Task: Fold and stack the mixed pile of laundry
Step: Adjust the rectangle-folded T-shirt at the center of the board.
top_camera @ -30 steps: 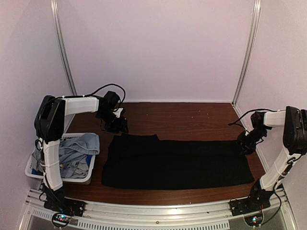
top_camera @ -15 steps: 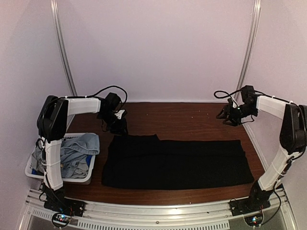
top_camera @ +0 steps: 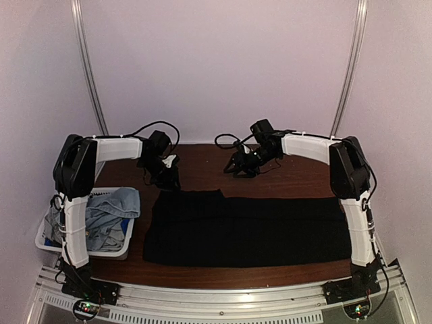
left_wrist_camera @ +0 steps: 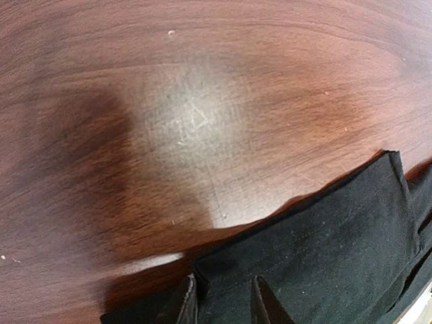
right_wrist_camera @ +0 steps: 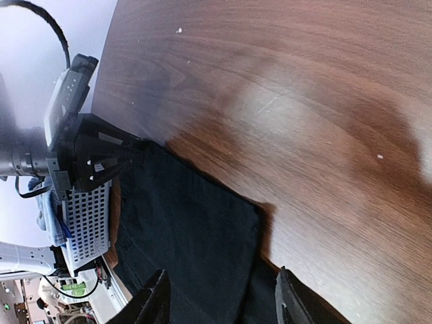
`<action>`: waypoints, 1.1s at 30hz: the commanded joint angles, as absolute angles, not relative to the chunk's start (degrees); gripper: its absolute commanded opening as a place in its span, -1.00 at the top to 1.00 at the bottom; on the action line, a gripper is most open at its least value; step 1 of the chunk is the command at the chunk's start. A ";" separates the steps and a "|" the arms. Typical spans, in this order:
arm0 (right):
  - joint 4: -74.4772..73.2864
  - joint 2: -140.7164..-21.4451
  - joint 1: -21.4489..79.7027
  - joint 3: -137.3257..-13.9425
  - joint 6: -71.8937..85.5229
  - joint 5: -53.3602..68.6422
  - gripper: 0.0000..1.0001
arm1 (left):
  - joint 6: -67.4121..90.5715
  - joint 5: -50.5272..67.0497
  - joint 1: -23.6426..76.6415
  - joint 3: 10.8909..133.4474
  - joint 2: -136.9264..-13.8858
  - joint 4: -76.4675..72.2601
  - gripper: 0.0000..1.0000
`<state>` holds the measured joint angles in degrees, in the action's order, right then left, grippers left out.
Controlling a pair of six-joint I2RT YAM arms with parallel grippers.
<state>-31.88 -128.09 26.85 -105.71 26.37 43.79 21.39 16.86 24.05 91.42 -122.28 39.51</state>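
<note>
The black shirt (top_camera: pixel 250 229) lies flat across the middle of the overhead view, spread as a wide dark rectangle on the bench (top_camera: pixel 290 169). Its far edge steps up on the left half. Its near edge runs just short of the bench's front.

The denim piece (top_camera: pixel 111 208) is heaped in the white basket (top_camera: pixel 46 244) at the lower left of that view. It sits just beside the shirt's left edge and spills over the basket's rim.

Your left claw (top_camera: pixel 169 181) sits at the shirt's far left corner. In the left wrist view its two fingers (left_wrist_camera: pixel 183 305) show at the bottom edge, one on each side of a raised strip of the black cloth right at the hem. The gap between them is narrow. You cannot tell from these views whether the cloth is truly pinched or only straddled.

Your right claw (top_camera: pixel 241 169) is in the upper middle of the overhead view, above bare wood just past the shirt's far edge. In the right wrist view its fingers (right_wrist_camera: pixel 156 302) stand spread at the bottom of the frame with nothing between them. The shirt's stepped corner lies below, and the left claw and basket sit at the frame's left side.
</note>
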 commanded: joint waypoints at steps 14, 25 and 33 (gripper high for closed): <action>-39.87 -142.57 32.28 -119.43 26.66 41.24 0.03 | 21.47 19.61 22.77 93.78 -124.46 39.46 0.77; -42.77 -145.87 34.50 -122.47 25.91 40.24 0.25 | 20.74 20.22 22.34 93.87 -124.70 39.46 0.96; -43.29 -147.21 34.55 -125.07 26.81 38.91 0.93 | 20.33 20.68 22.24 94.02 -124.42 39.46 1.00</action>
